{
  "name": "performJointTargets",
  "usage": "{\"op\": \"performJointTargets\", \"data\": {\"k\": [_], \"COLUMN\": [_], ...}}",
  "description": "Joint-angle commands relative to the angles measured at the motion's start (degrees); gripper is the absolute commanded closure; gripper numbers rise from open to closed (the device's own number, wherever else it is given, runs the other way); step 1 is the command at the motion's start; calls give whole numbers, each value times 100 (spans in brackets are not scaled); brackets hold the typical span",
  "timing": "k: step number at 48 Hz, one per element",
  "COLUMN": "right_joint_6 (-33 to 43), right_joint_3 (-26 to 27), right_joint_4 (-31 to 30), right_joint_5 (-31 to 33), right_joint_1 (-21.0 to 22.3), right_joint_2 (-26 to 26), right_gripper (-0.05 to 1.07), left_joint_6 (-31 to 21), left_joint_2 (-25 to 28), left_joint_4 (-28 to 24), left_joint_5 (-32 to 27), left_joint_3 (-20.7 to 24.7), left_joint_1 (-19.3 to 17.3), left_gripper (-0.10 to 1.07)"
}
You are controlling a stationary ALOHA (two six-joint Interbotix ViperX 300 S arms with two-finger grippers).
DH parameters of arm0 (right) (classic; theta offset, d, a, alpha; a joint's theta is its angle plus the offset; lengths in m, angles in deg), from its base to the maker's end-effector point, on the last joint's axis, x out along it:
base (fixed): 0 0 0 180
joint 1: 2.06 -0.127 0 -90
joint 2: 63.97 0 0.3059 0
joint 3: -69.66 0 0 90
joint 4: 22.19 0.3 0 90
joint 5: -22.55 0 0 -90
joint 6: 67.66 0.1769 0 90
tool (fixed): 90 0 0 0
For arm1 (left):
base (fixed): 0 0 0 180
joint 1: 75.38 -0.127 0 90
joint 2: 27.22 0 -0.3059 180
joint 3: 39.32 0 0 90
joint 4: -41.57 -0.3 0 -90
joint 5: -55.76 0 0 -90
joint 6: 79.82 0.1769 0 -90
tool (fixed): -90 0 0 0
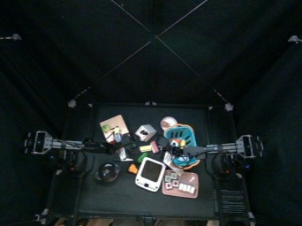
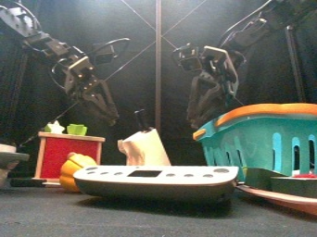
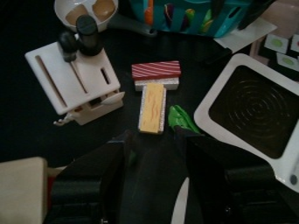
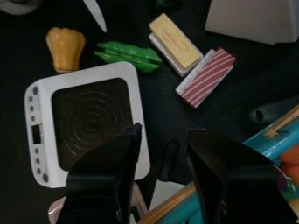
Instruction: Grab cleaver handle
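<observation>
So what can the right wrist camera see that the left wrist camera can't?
Only the right wrist view shows the orange toy pepper, next to a corner of the hot plate. Only the left wrist view shows the round white cup. Both show the white hot plate with its dark middle, the green pod, the red striped block and a bit of the teal basket.

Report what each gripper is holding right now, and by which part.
Nothing is held. The right gripper hovers open over the cleaver, its black handle untouched. The left gripper hangs empty too.
</observation>
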Motion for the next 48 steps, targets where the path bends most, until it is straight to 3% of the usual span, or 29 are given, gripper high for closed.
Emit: {"op": "performJointTargets", "data": {"k": [1, 15, 24, 36, 48], "right_joint_6": [-9, -9, -62, -53, -62], "right_joint_3": [360, 756, 905, 1037, 984], "right_joint_4": [35, 343, 387, 360, 483], "right_joint_5": [422, 1371, 2092, 2145, 2136], "right_joint_1": [18, -79, -44, 0, -44], "right_joint_2": [-193, -800, -809, -571, -756], "right_gripper": [26, 26, 26, 26, 26], "left_joint_6": [18, 44, 35, 44, 44], "left_joint_2": [-439, -1178, -1433, -1485, -1512], "left_joint_4": [-88, -114, -105, -105, -97], "left_joint_5": [264, 554, 545, 545, 571], "left_joint_3": [-193, -773, -1020, -1160, -1213], "left_joint_1": [-26, -79, -158, -272, -272], "left_gripper": [15, 15, 15, 15, 15]}}
